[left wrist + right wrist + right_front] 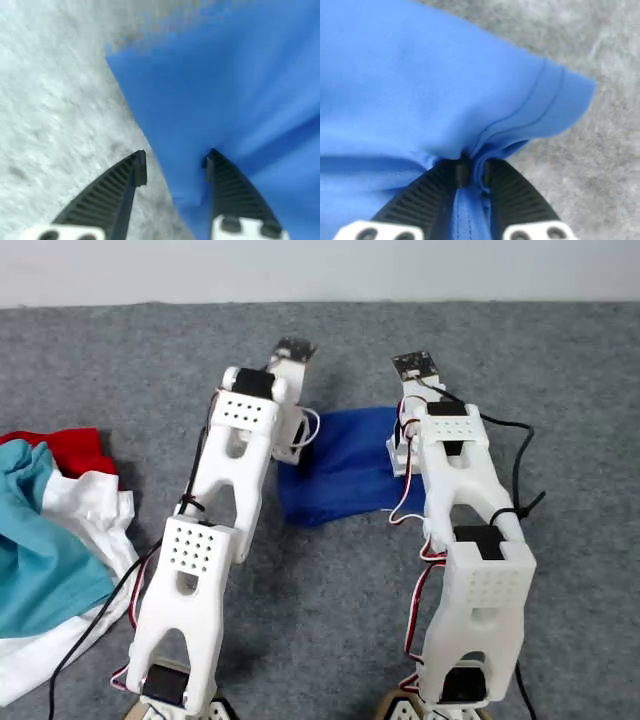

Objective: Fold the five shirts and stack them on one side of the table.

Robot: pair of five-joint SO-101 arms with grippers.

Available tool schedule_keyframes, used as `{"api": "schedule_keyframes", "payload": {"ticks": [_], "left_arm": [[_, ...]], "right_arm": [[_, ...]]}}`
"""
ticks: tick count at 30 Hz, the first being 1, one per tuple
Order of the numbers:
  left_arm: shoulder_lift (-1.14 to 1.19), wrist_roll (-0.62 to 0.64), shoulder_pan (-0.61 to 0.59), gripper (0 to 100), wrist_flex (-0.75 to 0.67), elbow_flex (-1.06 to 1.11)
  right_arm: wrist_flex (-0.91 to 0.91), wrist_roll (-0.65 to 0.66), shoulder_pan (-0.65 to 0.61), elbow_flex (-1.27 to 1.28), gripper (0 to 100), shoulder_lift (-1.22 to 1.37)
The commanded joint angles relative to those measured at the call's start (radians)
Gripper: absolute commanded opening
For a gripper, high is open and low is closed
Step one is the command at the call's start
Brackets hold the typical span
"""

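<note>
High view is showing the blue shirt [345,465] lying around mid-frame on the grey worktop [330,620], right jaws clamping a bunched fold of it while left jaws are sitting apart over its edge, so I'd be closing those before pulling the fold evenly.

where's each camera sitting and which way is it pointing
High view: fixed above the arm bases, looking down over the grey table; left arm, right arm, the blue shirt between them, a shirt pile.
Left wrist view: on the left arm's wrist, looking down past its open jaws at the shirt's edge.
Right wrist view: on the right arm's wrist, looking past its jaws, shut on the shirt's hem.
Shared: all three show the blue shirt.
</note>
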Motion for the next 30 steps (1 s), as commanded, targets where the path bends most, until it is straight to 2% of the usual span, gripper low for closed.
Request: {"api": "schedule_keyframes", "payload": {"ticks": [1,7,9,16,19,24,27,30], "left_arm": [[-0.049,-0.011,-0.009,18,0.017,-0.179],[-0.051,-0.008,-0.012,19,0.018,-0.397],[-0.051,-0.008,-0.014,19,0.018,-0.446],[-0.051,-0.008,-0.014,18,0.018,-0.481],[-0.051,-0.008,-0.011,18,0.018,-0.481],[-0.048,-0.008,-0.011,18,0.018,-0.481],[-0.043,-0.008,-0.009,18,0.018,-0.479],[-0.041,-0.008,-0.009,18,0.018,-0.479]], "right_arm": [[-0.002,0.072,-0.033,-0.037,1.0,0.010],[0.036,0.072,0.050,-0.166,0.9,0.019],[0.015,0.034,0.096,-0.195,0.9,0.024],[-0.139,-0.203,0.306,-0.201,0.9,0.022],[-0.140,-0.350,0.417,-0.201,0.9,0.019],[-0.094,-0.466,0.613,-0.203,0.9,0.012],[-0.073,-0.474,0.696,-0.203,0.9,0.012],[0.001,-0.417,0.673,-0.201,0.9,0.012]]}}
